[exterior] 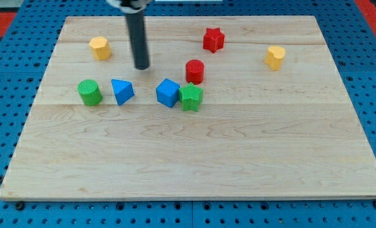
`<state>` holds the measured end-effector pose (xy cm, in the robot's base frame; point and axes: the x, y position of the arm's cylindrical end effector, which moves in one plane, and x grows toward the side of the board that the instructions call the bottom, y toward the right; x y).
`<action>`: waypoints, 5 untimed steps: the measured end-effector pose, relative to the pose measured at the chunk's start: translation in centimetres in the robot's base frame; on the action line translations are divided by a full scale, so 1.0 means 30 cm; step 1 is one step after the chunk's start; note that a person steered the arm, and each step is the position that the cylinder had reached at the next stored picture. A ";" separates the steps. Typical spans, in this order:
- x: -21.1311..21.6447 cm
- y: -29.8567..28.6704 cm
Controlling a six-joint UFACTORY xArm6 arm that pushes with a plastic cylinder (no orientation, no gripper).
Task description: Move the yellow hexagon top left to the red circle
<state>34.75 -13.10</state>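
Tip: the lower end of the dark rod is seen on the wooden worktop, in the upper left part of the board; there are no jaws on this tool, so nothing is spread, pressed together or pinched.
Yellow hexagon: it is placed near the view's top left, to the left of the tip and slightly above it, apart from the rod.
Red circle: a red cylinder is found right of the tip, near the board's upper middle.
Green star: it is set just below the red circle, touching or almost touching the blue block beside it.
Blue cube: it is located below and right of the tip.
Blue triangle: it is seen below and left of the tip.
Green cylinder: it lies left of the blue triangle.
Red star: it stands above the red circle.
Yellow heart: a heart shape is suggested; it is placed well apart at the view's right.
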 end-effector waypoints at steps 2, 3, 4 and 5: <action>-0.108 -0.379; -0.202 -0.139; -0.170 0.103; -0.157 0.280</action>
